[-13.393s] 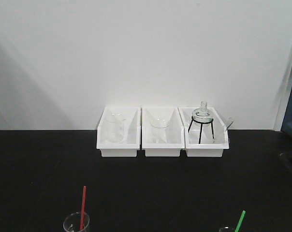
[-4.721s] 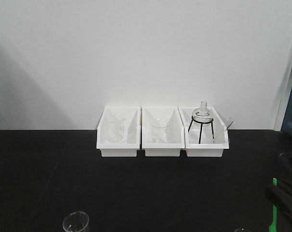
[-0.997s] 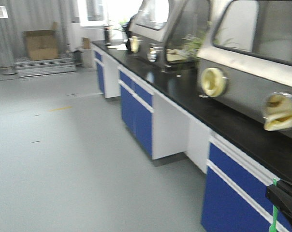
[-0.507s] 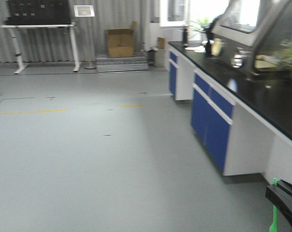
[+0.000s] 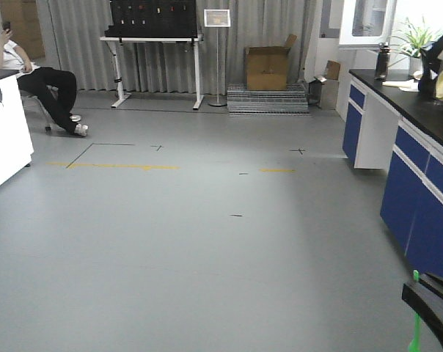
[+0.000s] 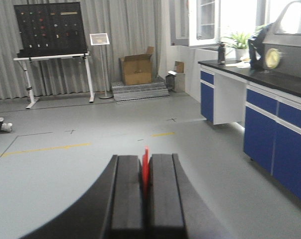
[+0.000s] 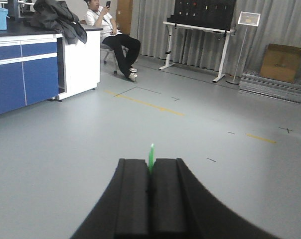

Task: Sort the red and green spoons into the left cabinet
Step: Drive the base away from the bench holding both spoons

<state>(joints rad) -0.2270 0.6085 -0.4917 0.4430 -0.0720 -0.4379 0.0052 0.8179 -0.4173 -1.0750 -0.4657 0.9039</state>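
The left gripper pinched the red spoon, the right gripper the green spoon; I judged firm grips essential in transit.

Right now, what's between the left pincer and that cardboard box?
In the left wrist view: bare grey floor with a yellow tape mark, then a low ribbed step just before the cardboard box. The left pincer grips the red spoon.

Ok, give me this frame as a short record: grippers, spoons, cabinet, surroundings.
left gripper: shut on red spoon, tip poking past the fingers
right gripper: shut on green spoon
cabinet: in view on the right
surroundings: open grey floor, blue bench on the right, seated person far left
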